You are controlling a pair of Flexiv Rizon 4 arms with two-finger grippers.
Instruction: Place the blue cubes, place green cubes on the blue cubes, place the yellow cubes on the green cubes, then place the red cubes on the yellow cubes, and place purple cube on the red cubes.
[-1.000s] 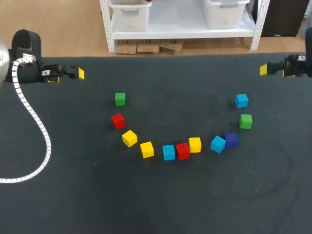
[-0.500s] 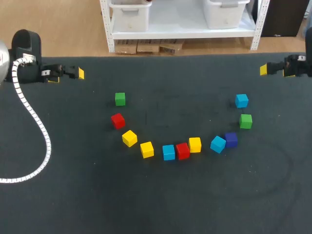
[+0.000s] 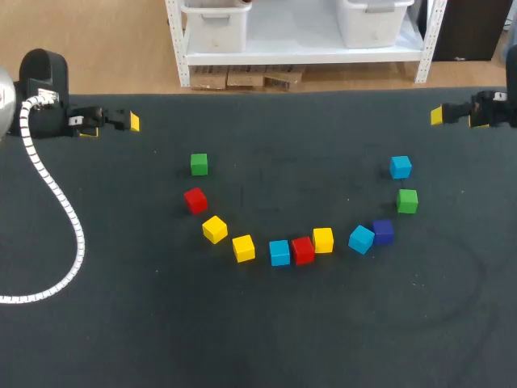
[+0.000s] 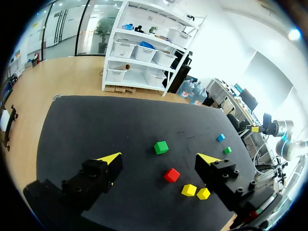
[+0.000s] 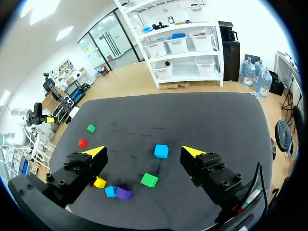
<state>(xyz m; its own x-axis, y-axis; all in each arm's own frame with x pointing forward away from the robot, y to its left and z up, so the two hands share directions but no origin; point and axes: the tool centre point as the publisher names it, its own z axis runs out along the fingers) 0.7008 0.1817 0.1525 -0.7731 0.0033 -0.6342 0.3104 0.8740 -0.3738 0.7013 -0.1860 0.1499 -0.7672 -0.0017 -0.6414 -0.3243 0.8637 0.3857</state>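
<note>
Ahead of the left hand (image 4: 160, 158) sits a green cube (image 4: 161, 147).

Head high behind, 2 wrists low, table (image 3: 258, 339) shared

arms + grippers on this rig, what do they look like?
Both grippers are black and blocky, with visible bolts and bright yellow wedge tips on the jaws: left gripper, right gripper. A white ribbed cable hangs off the black left arm.

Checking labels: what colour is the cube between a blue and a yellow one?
Red cube, head view.
</note>
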